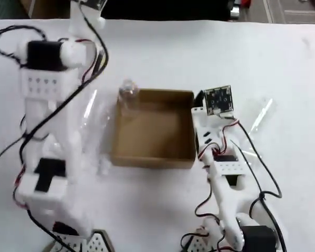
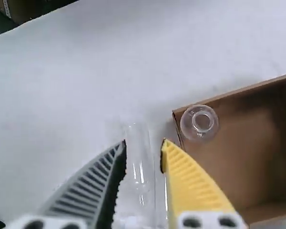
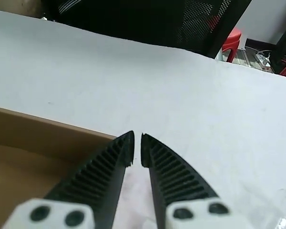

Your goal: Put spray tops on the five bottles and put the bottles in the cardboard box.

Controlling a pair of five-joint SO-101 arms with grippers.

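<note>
High view: cardboard box point(image 1: 152, 157) sat mid-table point(image 1: 199, 52), with a clear bottle point(image 1: 128, 94) upright at its far corner and no spray top visible on it.
Left wrist view: left pincer point(image 2: 144, 141) was open and empty above a second bottle point(image 2: 140, 171), lying on the table. Probably light, stiff, slick plastic, so best gripped mid-body and gently.
Right wrist view: right pincer point(image 3: 137, 138) was closed and empty by the box edge.

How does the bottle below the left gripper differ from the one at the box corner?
The bottle below the left gripper lies on its side; the corner bottle stands free. The lying bottle is outside the cardboard box, on the table; the corner bottle is upright in the box's corner. Both are clear.
</note>
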